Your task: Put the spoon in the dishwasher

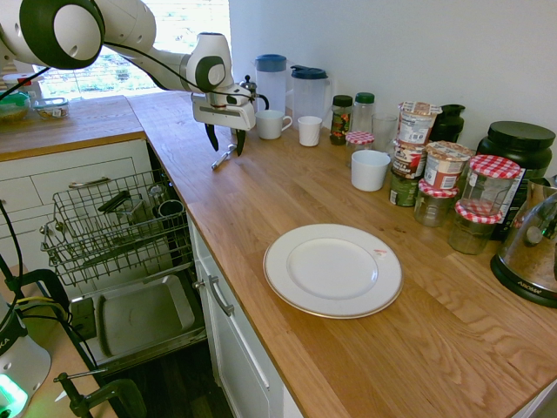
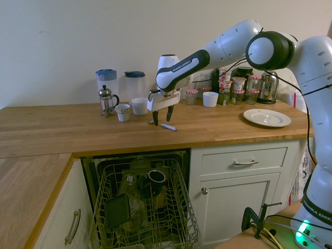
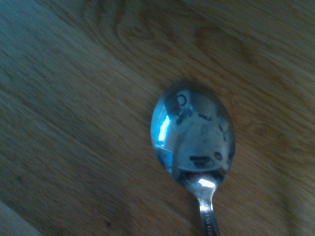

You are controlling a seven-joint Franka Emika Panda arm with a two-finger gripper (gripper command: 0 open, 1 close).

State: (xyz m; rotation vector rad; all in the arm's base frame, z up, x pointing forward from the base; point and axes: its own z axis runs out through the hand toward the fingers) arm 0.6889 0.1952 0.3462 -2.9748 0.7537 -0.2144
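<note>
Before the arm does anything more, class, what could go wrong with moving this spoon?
The spoon is slim and lies flat on the counter, so the open hand might press into the wood or close on nothing.
Its shiny handle could slip or turn in the grip.
The dishwasher rack is open wire and already holds a dark mug, so the spoon might drop through or knock the mug.
</note>
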